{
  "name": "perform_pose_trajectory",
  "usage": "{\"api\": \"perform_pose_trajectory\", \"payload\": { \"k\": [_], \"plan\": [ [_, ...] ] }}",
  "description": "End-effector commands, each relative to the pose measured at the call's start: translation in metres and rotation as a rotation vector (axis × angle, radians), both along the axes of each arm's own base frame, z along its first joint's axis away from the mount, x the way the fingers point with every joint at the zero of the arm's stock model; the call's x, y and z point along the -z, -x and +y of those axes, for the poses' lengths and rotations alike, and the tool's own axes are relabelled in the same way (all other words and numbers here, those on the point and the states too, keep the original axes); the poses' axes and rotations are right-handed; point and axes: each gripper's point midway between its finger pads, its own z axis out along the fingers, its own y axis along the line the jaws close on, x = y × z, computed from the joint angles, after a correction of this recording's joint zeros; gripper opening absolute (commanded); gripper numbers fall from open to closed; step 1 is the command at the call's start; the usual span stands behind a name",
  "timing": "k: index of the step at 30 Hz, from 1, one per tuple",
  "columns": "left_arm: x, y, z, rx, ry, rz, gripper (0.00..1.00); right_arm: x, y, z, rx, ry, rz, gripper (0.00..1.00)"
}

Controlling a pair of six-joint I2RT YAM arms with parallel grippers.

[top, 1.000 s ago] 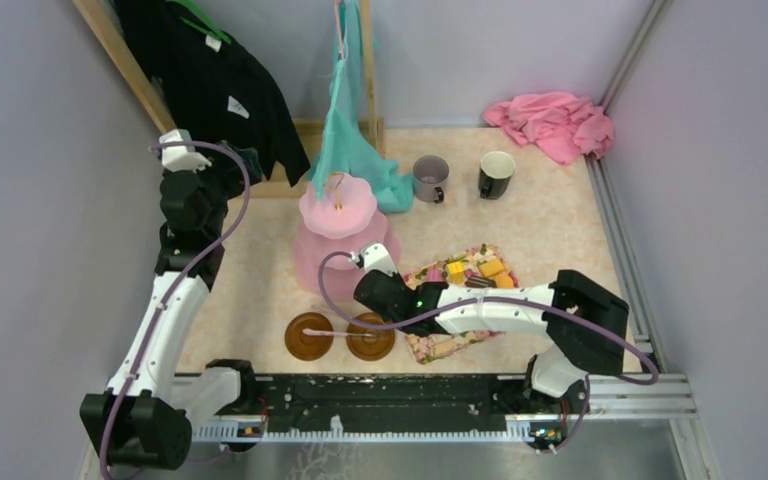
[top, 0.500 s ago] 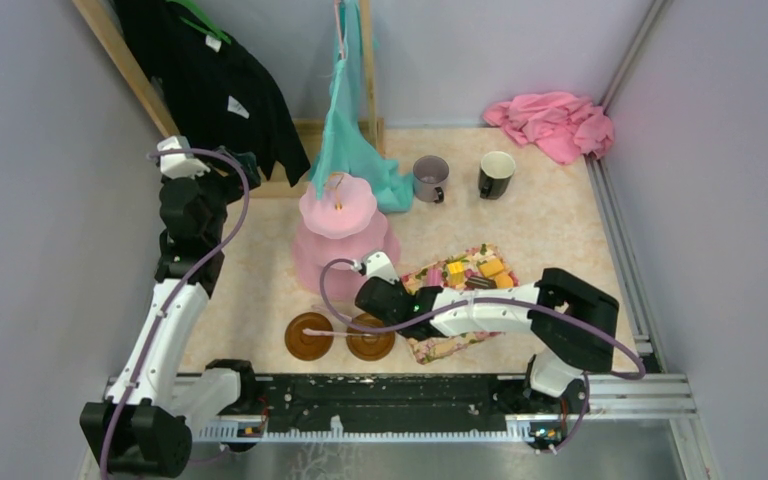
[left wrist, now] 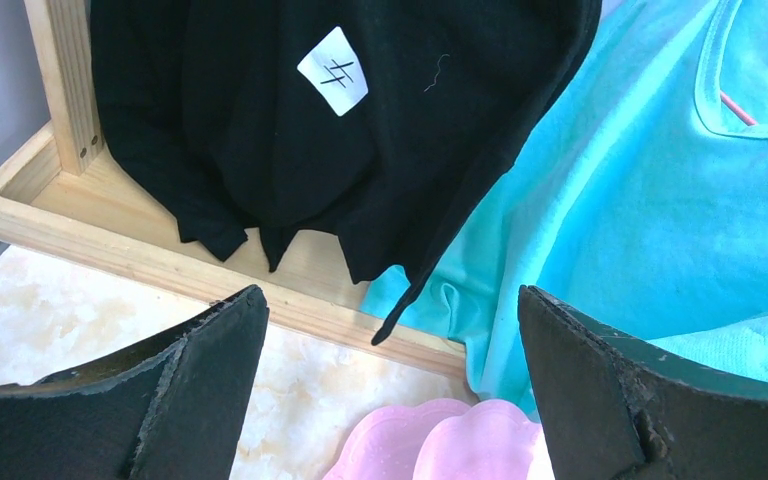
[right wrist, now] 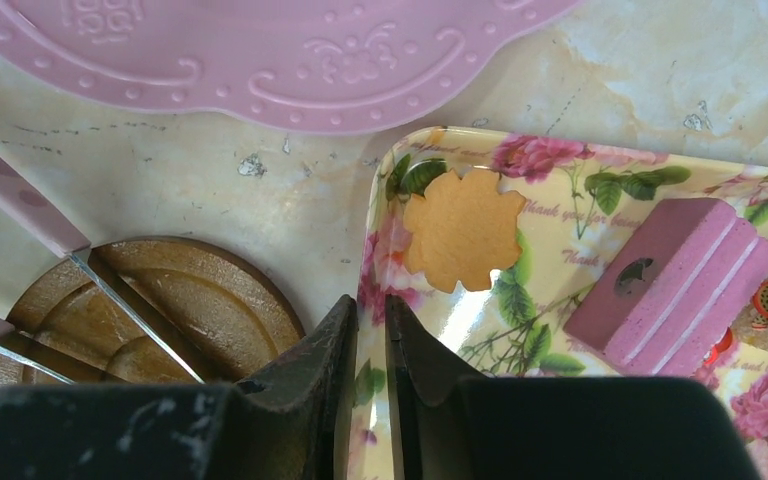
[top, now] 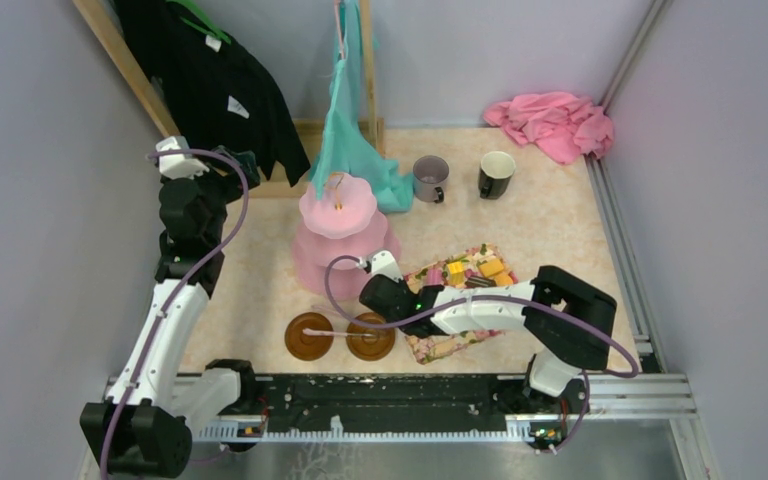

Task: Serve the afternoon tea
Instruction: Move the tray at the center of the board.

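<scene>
A pink three-tier stand [top: 338, 215] rises mid-table, and its base edge [right wrist: 290, 50] fills the top of the right wrist view. A floral tray [top: 450, 345] carries small toy cakes [top: 475, 270], among them an orange flower cake [right wrist: 463, 228] and a pink block cake [right wrist: 672, 290]. My right gripper [top: 397, 305] [right wrist: 370, 310] is shut on the tray's left rim [right wrist: 440, 330]. Two brown discs [top: 309, 336] [top: 371, 337] lie just left of it. The grey mug [top: 430, 177] and black mug [top: 496, 173] stand behind. My left gripper [top: 240, 165] [left wrist: 390, 400] hangs open and empty in front of the black shirt.
A black shirt [top: 210, 80] and teal fabric [top: 345, 110] hang from a wooden frame [top: 130, 70] at the back left. A pink cloth [top: 552, 122] lies in the back right corner. Pink-handled cutlery [right wrist: 20, 215] rests across the discs [right wrist: 190, 300]. Metal rails run along the right and near edges.
My right gripper has moved slightly down onto the tray's left rim, and its jaws have narrowed. The left arm held almost still.
</scene>
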Motion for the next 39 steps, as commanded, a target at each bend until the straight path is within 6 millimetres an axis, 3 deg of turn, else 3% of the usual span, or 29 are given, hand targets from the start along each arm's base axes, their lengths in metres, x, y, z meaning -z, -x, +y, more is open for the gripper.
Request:
{"api": "perform_pose_trajectory", "payload": {
  "k": [1, 12, 21, 30, 39],
  "plan": [
    [-0.008, 0.002, 0.004, -0.014, 0.011, -0.039, 0.99, 0.002, -0.004, 0.004, 0.015, -0.035, 0.007, 0.17],
    [-0.007, 0.002, 0.004, -0.015, 0.016, -0.039, 0.99, 0.012, 0.001, -0.004, 0.024, -0.018, 0.034, 0.15],
    [-0.004, 0.001, 0.003, -0.015, 0.023, -0.038, 0.99, 0.020, -0.002, -0.023, 0.071, -0.014, 0.047, 0.01],
    [-0.002, 0.001, 0.004, -0.019, 0.027, -0.038, 0.99, 0.020, -0.015, -0.040, 0.108, -0.012, 0.041, 0.00],
    [0.000, -0.001, 0.004, -0.020, 0.028, -0.034, 0.99, 0.015, -0.044, -0.053, 0.129, -0.015, 0.023, 0.00]
  ]
}}
